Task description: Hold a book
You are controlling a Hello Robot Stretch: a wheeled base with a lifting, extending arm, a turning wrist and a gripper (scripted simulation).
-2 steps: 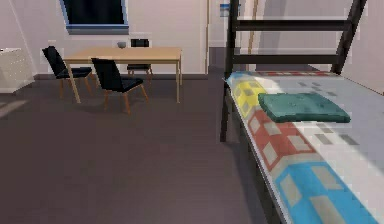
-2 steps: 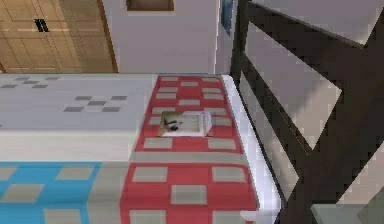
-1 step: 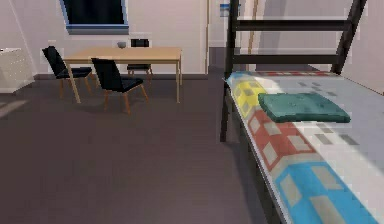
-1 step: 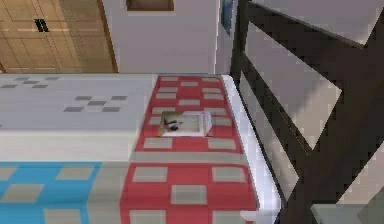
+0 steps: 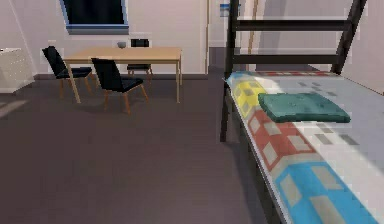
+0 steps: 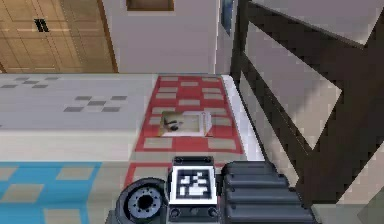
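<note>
Red, white and blue patchwork covers a bed [image 6: 70, 100] in the arm side view. A flat, pale book [image 6: 185, 122] lies on a red-and-white part of the quilt, near the dark bed frame [image 6: 300, 90]. Below the book, at the bottom edge, sits the dark arm [image 6: 258, 192] with a white marker square [image 6: 195, 185]. The claw [image 6: 143, 204] shows as a dark rounded body left of the marker. I cannot tell how its fingers stand or whether it holds anything. A wooden door [image 6: 55, 35] stands beyond the bed. In the forward view, a teal pillow [image 5: 303, 106] rests on the quilt. Farther off, black chairs [image 5: 118, 78] surround a wooden table [image 5: 150, 55].
</note>
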